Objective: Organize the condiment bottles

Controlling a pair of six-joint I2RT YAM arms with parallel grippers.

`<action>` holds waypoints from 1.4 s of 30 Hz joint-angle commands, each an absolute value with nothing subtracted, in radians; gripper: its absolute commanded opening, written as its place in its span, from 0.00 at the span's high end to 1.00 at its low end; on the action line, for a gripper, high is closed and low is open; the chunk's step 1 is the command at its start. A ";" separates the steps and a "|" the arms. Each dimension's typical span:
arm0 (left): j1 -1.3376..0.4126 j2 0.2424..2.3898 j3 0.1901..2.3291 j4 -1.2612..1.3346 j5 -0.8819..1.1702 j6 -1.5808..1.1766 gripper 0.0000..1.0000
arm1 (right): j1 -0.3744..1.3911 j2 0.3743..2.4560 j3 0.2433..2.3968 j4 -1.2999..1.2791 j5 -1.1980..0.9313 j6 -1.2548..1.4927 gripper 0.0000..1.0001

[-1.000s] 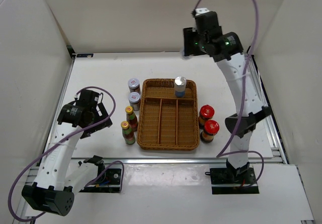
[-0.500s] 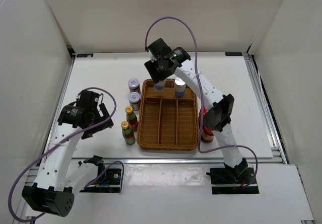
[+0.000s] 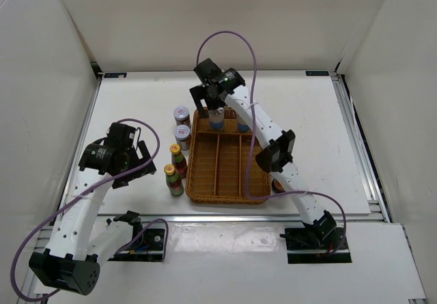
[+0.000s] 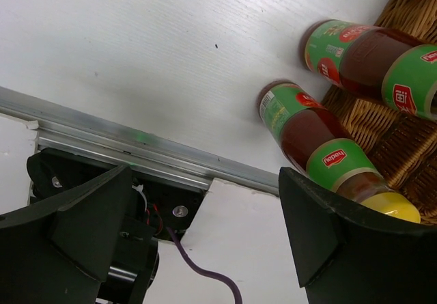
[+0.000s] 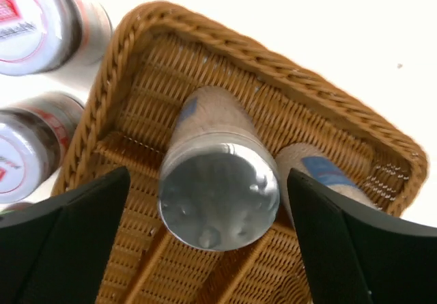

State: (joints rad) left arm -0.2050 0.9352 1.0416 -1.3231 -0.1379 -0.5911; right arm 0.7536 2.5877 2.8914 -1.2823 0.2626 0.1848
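Hovering right end effector (image 5: 208, 181): spread wide, gripping nothing; fingers flanking a silver-capped bottle (image 5: 218, 191), touching neither side.
Silver-capped bottle: upright inside the wicker tray (image 3: 225, 199), far-left corner, crosswise far compartment.
Twin silver-capped bottle (image 5: 321, 171): same compartment, just beside the first, toward the tray's right.
Left end effector (image 4: 205, 181): open and empty, off the tray's near-left side, above the bare surface (image 4: 136, 31).
Yellow-capped bottles (image 4: 321, 147): two, upright, just outside the tray's left wall.
White-lidded jars (image 3: 181, 115): two, outside the tray's far-left corner, close to the wall.
Stage, by judgement: silver pair placed; other pairs not yet inside the tray.
Risk on withdrawal: slanted lift likely to snag a finger on the cap, tipping the unheld bottle into its twin.
Risk near the jars: low leftward sweep over the tray's rim likely to clip and topple them.
Cause in both: tight clearance, tall narrow bottles, nothing bracing them.
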 commanded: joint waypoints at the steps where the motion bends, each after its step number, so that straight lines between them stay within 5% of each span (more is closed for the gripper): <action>1: -0.216 0.925 1.040 -1.307 -0.124 -0.583 0.00 | 0.756 2.568 3.052 -1.387 0.308 0.222 0.00; 14: -0.216 0.887 1.040 -1.307 -0.143 -0.612 0.00 | 0.690 2.177 2.995 -1.595 0.713 0.340 0.00; 21: -0.216 0.897 1.031 -1.307 -0.152 -0.630 0.00 | 0.540 1.755 2.260 -1.582 0.569 0.570 0.00; 27: -0.216 0.906 1.031 -1.307 -0.161 -0.640 0.00 | 0.454 1.468 1.610 -1.326 0.326 0.583 0.00; 32: -0.216 0.917 1.031 -1.307 -0.161 -0.640 0.00 | 0.445 1.374 1.355 -1.192 0.207 0.571 0.00; 42: -0.216 0.927 1.031 -1.316 -0.161 -0.640 0.00 | 0.445 1.364 1.255 -1.057 0.140 0.512 0.00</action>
State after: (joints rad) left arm -0.2127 0.9306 1.0359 -1.3235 -0.1425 -0.6300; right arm 0.4454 1.3880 1.2606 -1.1305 0.1757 0.5350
